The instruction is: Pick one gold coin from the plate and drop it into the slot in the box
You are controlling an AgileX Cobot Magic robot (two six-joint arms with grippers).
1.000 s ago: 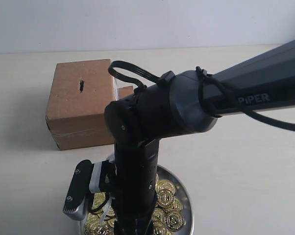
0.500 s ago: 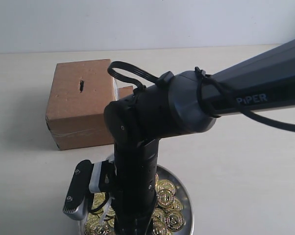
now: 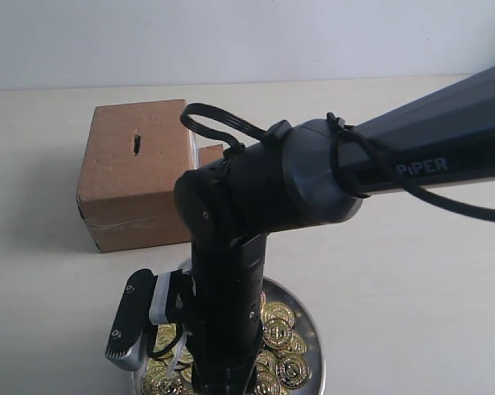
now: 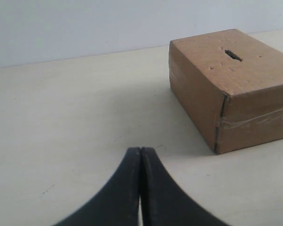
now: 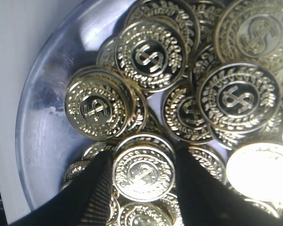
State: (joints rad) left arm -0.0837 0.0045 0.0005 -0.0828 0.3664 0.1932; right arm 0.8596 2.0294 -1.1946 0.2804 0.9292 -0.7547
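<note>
The silver plate [image 5: 40,127] holds a heap of gold coins [image 5: 148,54]. My right gripper [image 5: 144,157] reaches down into the heap, its two black fingers pressed against opposite edges of one gold coin [image 5: 144,172] that lies flat on the others. In the exterior view the right arm [image 3: 231,271] stands over the plate [image 3: 315,350] and hides the fingers. The brown cardboard box [image 3: 128,177] sits behind the plate, the slot [image 3: 137,145] in its top face. My left gripper [image 4: 140,151] is shut and empty, high over the table, short of the box [image 4: 240,103] and its slot [image 4: 233,55].
The right arm's black link [image 3: 428,148] crosses the exterior view from the right edge. A grey wrist camera [image 3: 131,325] hangs beside the plate's left rim. A cream table [image 3: 412,280] lies round the box and the plate, against a pale wall.
The right arm has barely shifted over the plate; box, plate and coins in the exterior view have stayed put.
</note>
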